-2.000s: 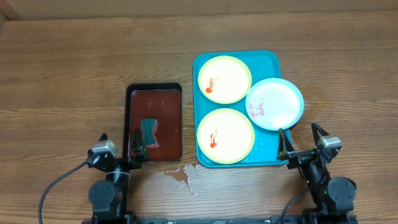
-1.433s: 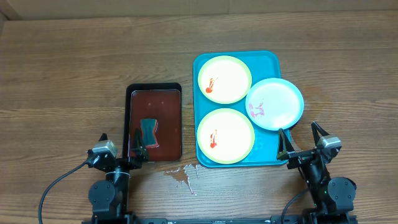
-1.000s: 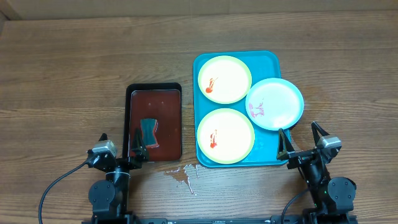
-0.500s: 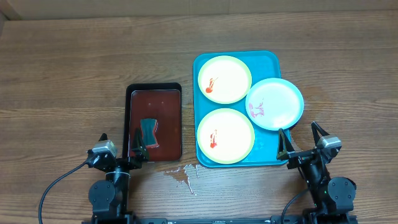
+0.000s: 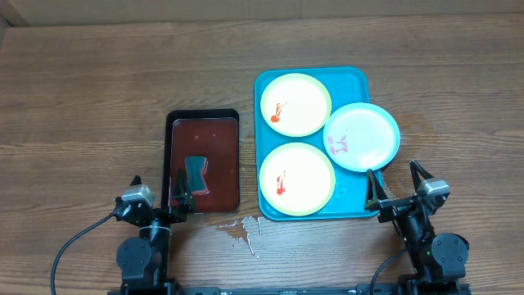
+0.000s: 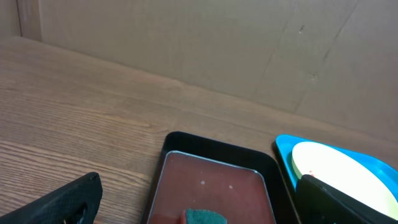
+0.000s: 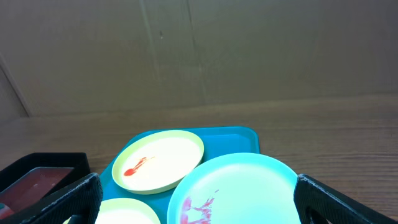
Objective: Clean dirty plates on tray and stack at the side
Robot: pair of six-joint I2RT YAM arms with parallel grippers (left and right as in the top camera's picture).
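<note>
Turquoise tray carries the far yellow-green plate and near yellow-green plate flat inside. The blue-white plate rides over its right rim, prob. for lack of room. Left gripper and right gripper, both spread & empty, sit at the near edge: left by the black tray w/ the sponge, right by the plates, likely wiper vs. holder.

Three plates on tray
</note>
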